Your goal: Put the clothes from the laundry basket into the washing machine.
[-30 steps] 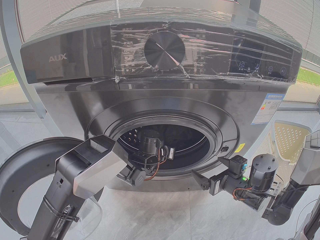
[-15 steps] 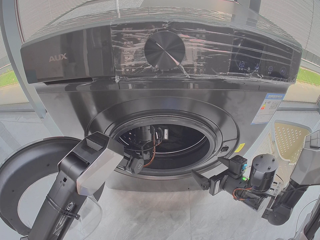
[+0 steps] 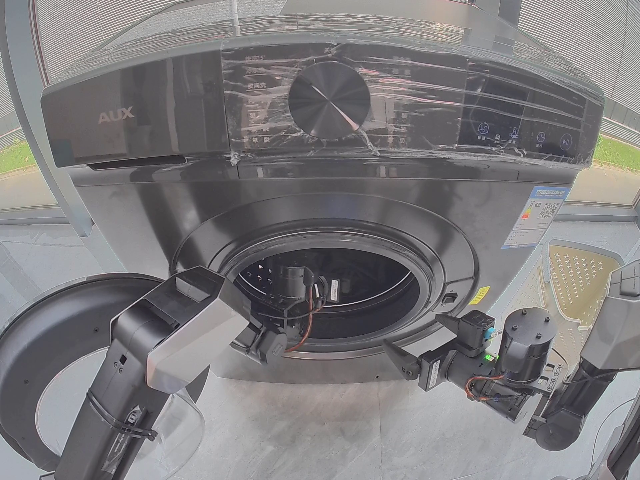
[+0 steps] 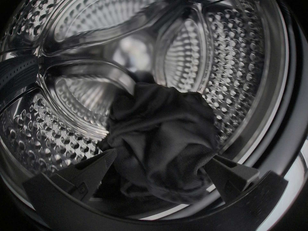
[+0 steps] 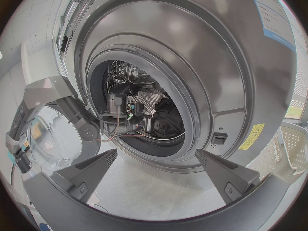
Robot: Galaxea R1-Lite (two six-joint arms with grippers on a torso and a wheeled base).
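Observation:
The washing machine (image 3: pixel 320 188) stands with its round opening (image 3: pixel 333 288) uncovered. My left arm's wrist (image 3: pixel 293 291) reaches through the left side of that opening. Inside the perforated steel drum (image 4: pixel 237 64) a dark crumpled garment (image 4: pixel 160 135) lies at the drum's front. My left gripper (image 4: pixel 158 158) is open, with the garment bulging between its spread fingers. My right gripper (image 3: pixel 412 330) hangs open and holds nothing, low in front of the machine's right side, with nothing between its fingers (image 5: pixel 221 170). The dark garment (image 5: pixel 166 125) also shows in the right wrist view.
The machine's door (image 3: pixel 47 341) is swung wide open to the left, beside my left arm. A beige perforated laundry basket (image 3: pixel 577 281) stands at the machine's right, behind my right arm. Pale tiled floor (image 3: pixel 320 428) lies in front.
My left wrist rose and went deeper into the opening half a second ago, then came back down slightly. The right arm has not moved.

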